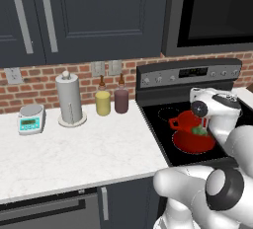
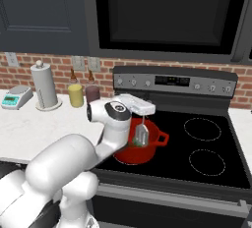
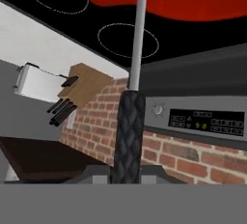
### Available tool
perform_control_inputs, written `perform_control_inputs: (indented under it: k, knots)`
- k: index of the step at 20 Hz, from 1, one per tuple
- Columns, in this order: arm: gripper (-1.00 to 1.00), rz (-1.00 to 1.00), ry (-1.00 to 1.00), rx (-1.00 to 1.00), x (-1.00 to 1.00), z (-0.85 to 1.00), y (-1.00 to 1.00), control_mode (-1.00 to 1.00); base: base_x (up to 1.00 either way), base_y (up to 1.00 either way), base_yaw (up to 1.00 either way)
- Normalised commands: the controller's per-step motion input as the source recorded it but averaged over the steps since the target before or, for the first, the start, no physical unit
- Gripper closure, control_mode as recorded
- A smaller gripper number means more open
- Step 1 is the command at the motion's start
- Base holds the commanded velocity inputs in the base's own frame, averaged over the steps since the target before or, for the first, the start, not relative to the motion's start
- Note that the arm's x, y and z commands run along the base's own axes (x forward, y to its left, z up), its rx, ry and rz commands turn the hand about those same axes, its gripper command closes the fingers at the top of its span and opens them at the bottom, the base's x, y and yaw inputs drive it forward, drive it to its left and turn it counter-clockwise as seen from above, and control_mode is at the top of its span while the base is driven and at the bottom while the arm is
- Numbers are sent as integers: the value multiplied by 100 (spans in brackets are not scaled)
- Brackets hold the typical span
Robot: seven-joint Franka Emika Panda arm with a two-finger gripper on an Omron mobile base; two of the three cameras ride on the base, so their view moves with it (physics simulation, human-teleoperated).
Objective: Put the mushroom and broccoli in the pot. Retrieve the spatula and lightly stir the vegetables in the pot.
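The arm is reaching to centre frame, its gripper (image 2: 142, 119) clamping the spatula (image 2: 141, 132) by the handle, head hanging into the red pot (image 2: 142, 154) on the stovetop (image 2: 216, 143). Broccoli (image 1: 199, 131) is lying inside the pot. The burners at right are leaving open room.

We see the red pot (image 2: 140, 148) on the stove's front left burner, lidless, one loop handle toward the right. The spatula (image 2: 141, 132) hangs upright, its slotted grey head dipping into it beside the green broccoli (image 1: 199, 131).
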Motion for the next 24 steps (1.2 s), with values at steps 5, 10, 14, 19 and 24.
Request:
perform_control_inputs:
  k: [5, 10, 14, 19, 24]
  knots:
    - [100, 2, 0, -2, 35, -10, 7, -100, 0, 0, 0]
    - [100, 2, 0, 0, 35, -55, 10, -100, 0, 0, 0]
    - [100, 0, -12, 0, 21, -79, 7, -100, 0, 0, 0]
    - [100, 1, -17, 0, 11, -58, 2, -100, 0, 0, 0]
    - [100, 5, -36, 6, 7, -27, 17, -100, 0, 0, 0]
